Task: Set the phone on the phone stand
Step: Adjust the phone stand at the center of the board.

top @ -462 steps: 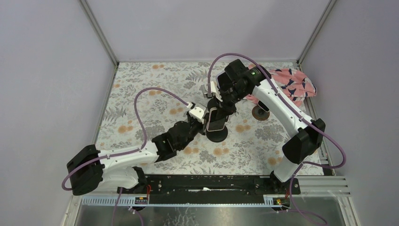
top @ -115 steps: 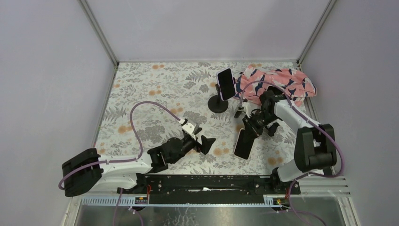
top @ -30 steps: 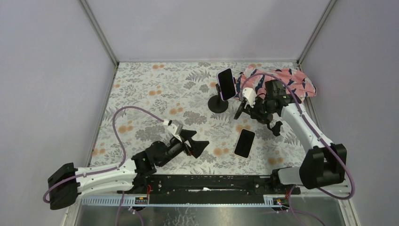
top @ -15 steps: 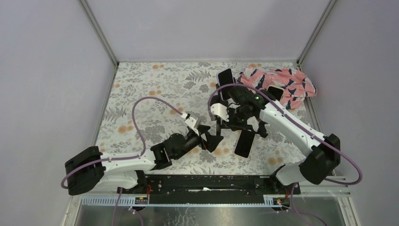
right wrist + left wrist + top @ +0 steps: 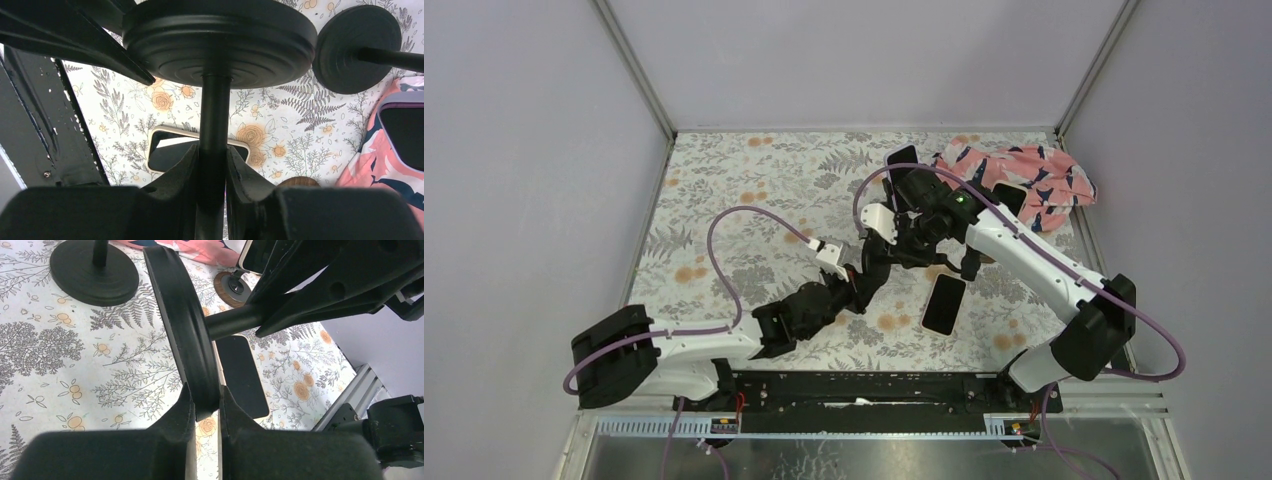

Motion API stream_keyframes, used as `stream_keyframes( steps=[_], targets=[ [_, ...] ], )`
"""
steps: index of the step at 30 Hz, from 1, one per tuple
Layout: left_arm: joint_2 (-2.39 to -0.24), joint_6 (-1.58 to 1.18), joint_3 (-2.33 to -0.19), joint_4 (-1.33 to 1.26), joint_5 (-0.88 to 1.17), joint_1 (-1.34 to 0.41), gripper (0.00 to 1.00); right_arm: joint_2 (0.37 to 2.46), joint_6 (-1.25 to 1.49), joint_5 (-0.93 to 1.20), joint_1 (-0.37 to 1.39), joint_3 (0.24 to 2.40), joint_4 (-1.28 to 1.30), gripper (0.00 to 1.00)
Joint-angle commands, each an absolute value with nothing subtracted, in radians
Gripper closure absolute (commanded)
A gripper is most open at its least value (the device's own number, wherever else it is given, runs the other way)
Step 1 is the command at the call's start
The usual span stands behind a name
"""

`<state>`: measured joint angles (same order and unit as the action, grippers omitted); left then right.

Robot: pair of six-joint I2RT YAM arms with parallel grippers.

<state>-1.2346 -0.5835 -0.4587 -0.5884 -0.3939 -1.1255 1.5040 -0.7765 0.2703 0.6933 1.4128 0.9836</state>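
A black phone stand is held in the air between both grippers. My left gripper (image 5: 205,399) is shut on the rim of its round base (image 5: 182,340). My right gripper (image 5: 214,152) is shut on its thin stem (image 5: 214,110), with the base (image 5: 220,35) above the fingers. In the top view the left gripper (image 5: 861,281) and right gripper (image 5: 902,246) meet mid-table. A dark phone (image 5: 944,303) lies flat on the floral mat, apart from both grippers; it also shows in the left wrist view (image 5: 242,375) and the right wrist view (image 5: 167,152).
A second stand (image 5: 95,272) stands behind, carrying a phone (image 5: 898,160); its base shows in the right wrist view (image 5: 357,47). A pink patterned cloth (image 5: 1034,180) with another phone (image 5: 405,137) lies back right. A small wooden disc (image 5: 232,287) sits beside it.
My left gripper has moved up to the stand and shut on its base rim; half a second ago it was open. My right arm has shifted slightly left with the stand.
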Motion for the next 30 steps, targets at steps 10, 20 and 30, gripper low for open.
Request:
stream_keyframes(
  steps=[10, 20, 30],
  targets=[
    [-1.192, -0.837, -0.336, -0.663, -0.641, -1.121, 1.0, 1.504, -0.633, 0.54, 0.619, 1.733, 1.107, 0.23],
    [-1.186, -0.677, -0.22, -1.001, -0.83, -1.167, 1.0, 1.204, 0.031, 0.795, 0.229, 1.283, 0.561, 0.01],
    [-1.211, -0.545, -0.105, -1.353, -0.754, -1.167, 1.0, 1.112, 0.693, 1.059, 0.066, 0.892, -0.056, 0.03]
  ],
)
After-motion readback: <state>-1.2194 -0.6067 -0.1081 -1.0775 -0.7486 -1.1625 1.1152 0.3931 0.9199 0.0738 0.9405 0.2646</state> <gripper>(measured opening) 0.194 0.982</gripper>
